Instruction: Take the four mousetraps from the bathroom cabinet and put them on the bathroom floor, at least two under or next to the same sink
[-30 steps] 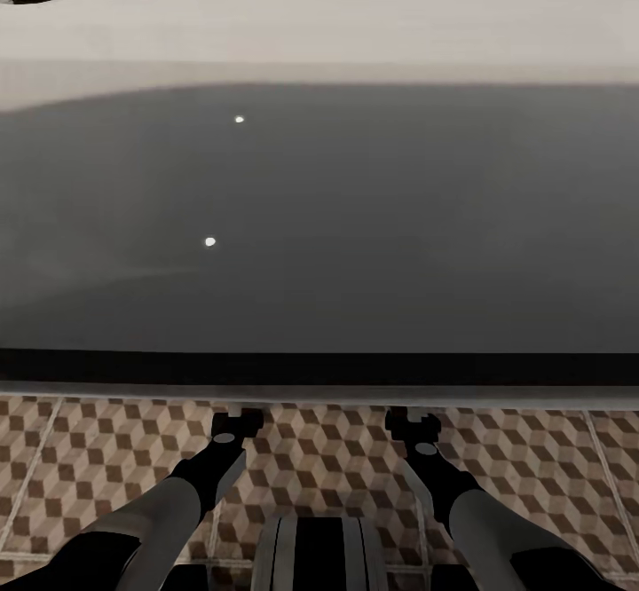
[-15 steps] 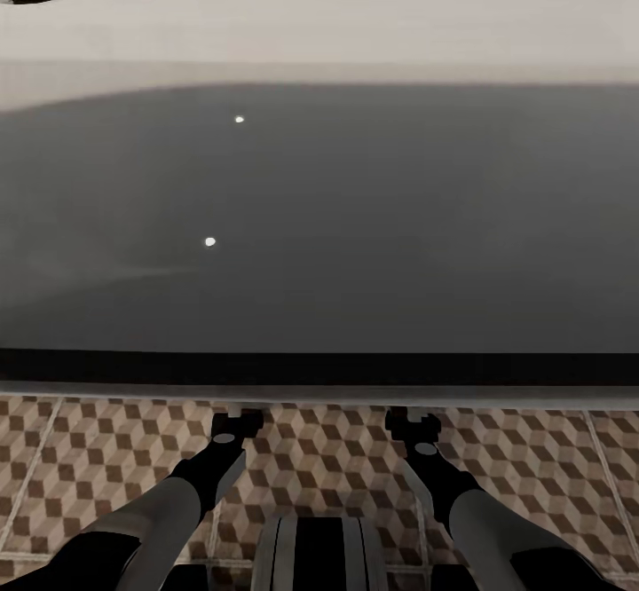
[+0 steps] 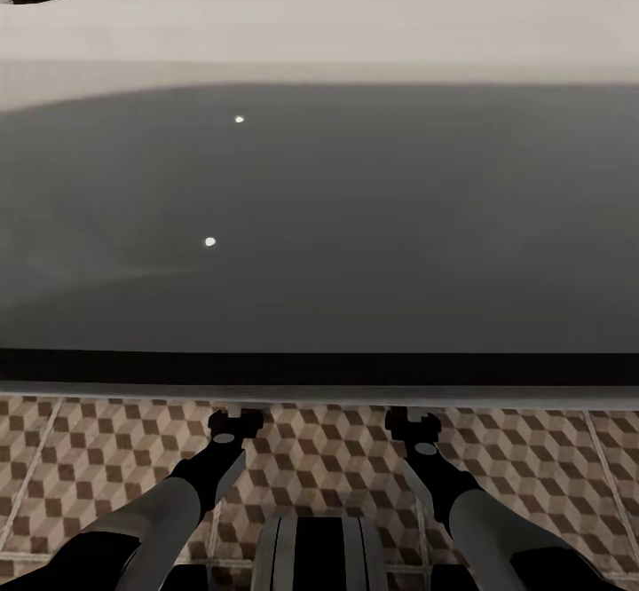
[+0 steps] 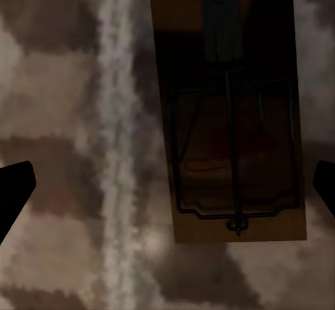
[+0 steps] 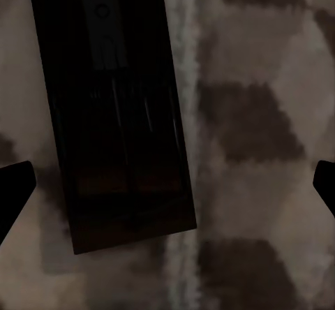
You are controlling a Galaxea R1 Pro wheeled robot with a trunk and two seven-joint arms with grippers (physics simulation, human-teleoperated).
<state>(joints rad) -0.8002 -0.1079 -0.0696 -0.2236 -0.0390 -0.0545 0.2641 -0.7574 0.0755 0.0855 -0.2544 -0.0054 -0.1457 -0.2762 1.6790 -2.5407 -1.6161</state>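
Two mousetraps lie flat on the bathroom floor [image 3: 80, 467], one under each wrist camera; the left arm's mousetrap [image 4: 234, 128] shows its wire and a faint red mark, and the right arm's mousetrap [image 5: 115, 121] sits in deep shadow beside a pale grout line. Both sets of fingers are spread wide, their dark tips at the frame edges and touching neither board: the left gripper [image 4: 167, 191] and the right gripper [image 5: 167, 191] hold nothing. In the head view both arms reach forward beneath the front edge of the sink [image 3: 319, 391], so these two boards appear to rest under or just beside it; the remaining traps are not yet accounted for. My worry is the way out: an arm raised too steeply could strike the basin's underside, and fingers dragged low could nudge a board away or snag its wire; a careless base turn could also run over one.
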